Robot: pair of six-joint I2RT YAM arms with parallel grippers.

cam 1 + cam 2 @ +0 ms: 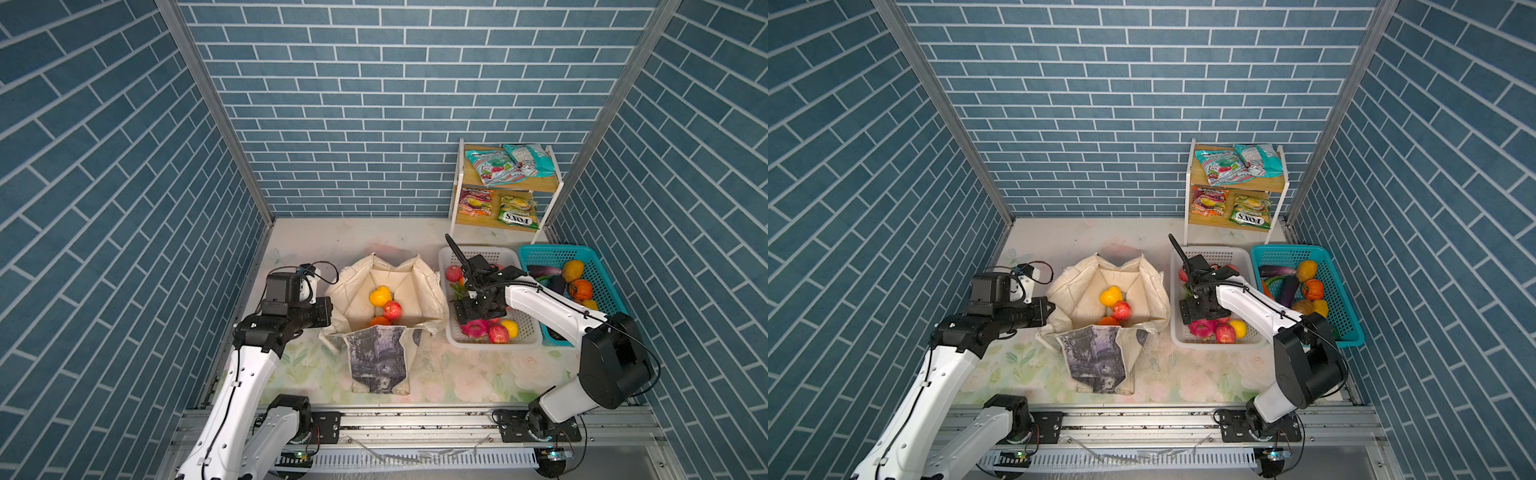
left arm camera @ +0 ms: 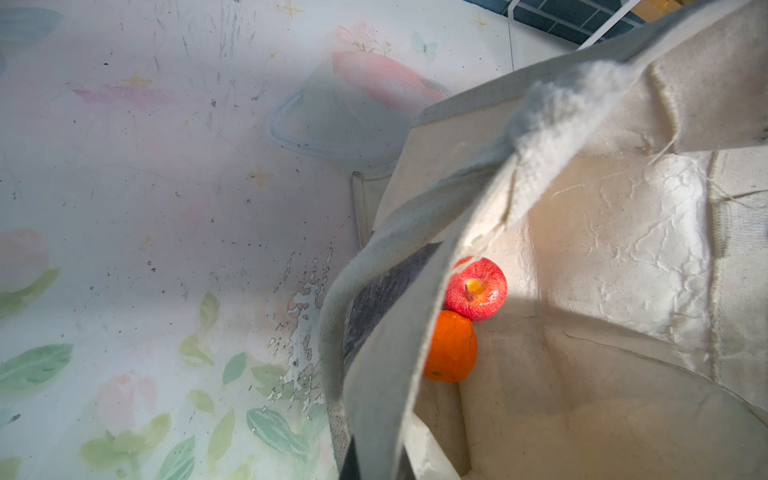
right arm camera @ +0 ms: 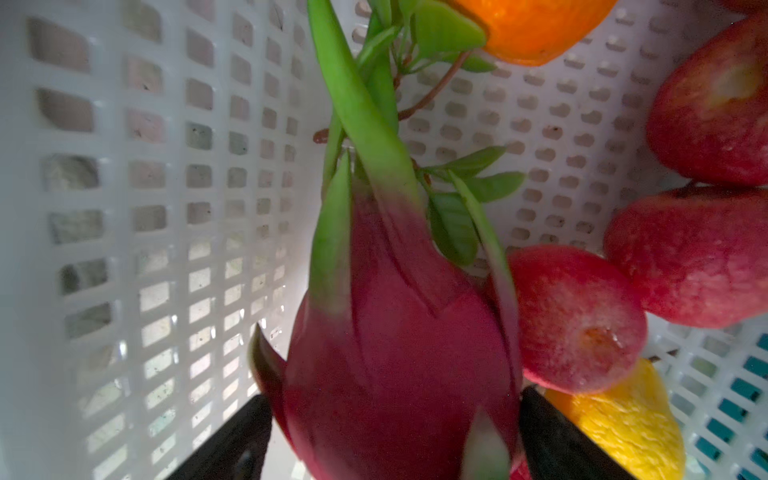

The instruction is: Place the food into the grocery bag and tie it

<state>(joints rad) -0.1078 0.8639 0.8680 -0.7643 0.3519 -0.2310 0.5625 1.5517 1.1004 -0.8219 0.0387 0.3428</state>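
Note:
The cream grocery bag (image 1: 419, 291) stands open mid-table, its printed panel folded forward. A yellow fruit (image 1: 380, 296), a red apple (image 2: 476, 289) and an orange (image 2: 451, 347) lie inside. My left gripper (image 1: 328, 311) is shut on the bag's left rim; the fabric strip runs straight into its jaws in the left wrist view. My right gripper (image 3: 392, 440) reaches down into the white basket (image 1: 494, 345). Its black fingers (image 3: 232, 440) stand wide on either side of a pink dragon fruit (image 3: 395, 353), with a thin gap on one side. Teal snack packets (image 1: 494, 166) lie on the shelf.
Red apples (image 3: 577, 320), a yellow fruit (image 3: 623, 424) and an orange (image 3: 536, 29) crowd the dragon fruit. A teal basket (image 1: 598, 270) at the right wall holds an aubergine (image 1: 544, 271) and more produce. The two-tier shelf (image 1: 552, 183) stands at the back right.

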